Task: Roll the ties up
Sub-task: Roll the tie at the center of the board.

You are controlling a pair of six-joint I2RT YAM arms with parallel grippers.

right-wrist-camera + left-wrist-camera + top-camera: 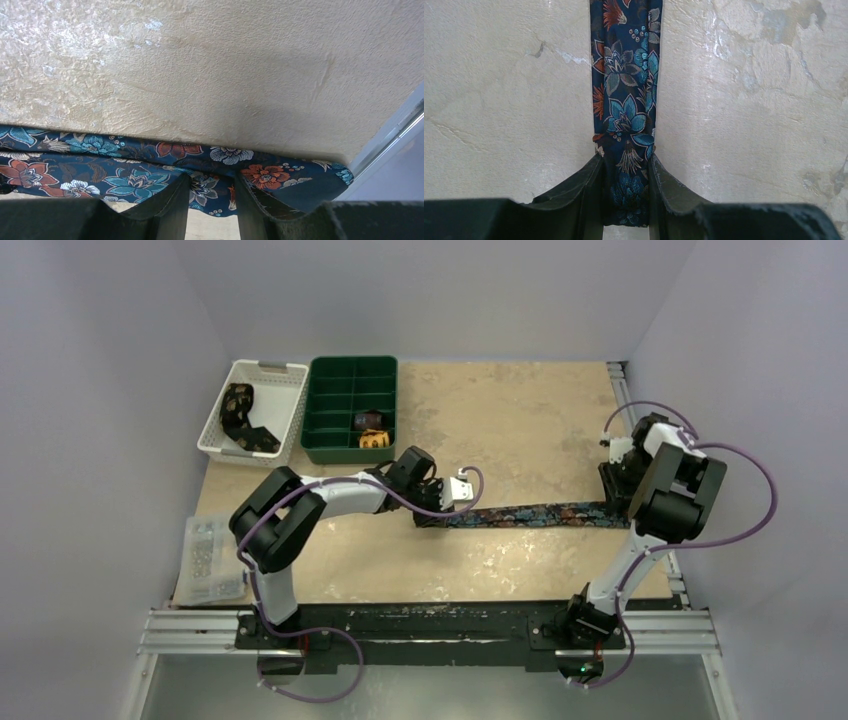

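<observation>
A dark navy tie with blue and orange flowers lies stretched flat across the table, left to right. My left gripper is at its narrow left end. In the left wrist view the tie runs between the jaws, and the gripper is shut on its squeezed end. My right gripper is at the wide right end near the table's right edge. In the right wrist view it is partly open around the bunched edge of the tie.
A white basket at the back left holds a black-and-gold tie. A green compartment tray beside it holds rolled ties. A clear plastic box sits at the left edge. A metal rail runs along the right edge.
</observation>
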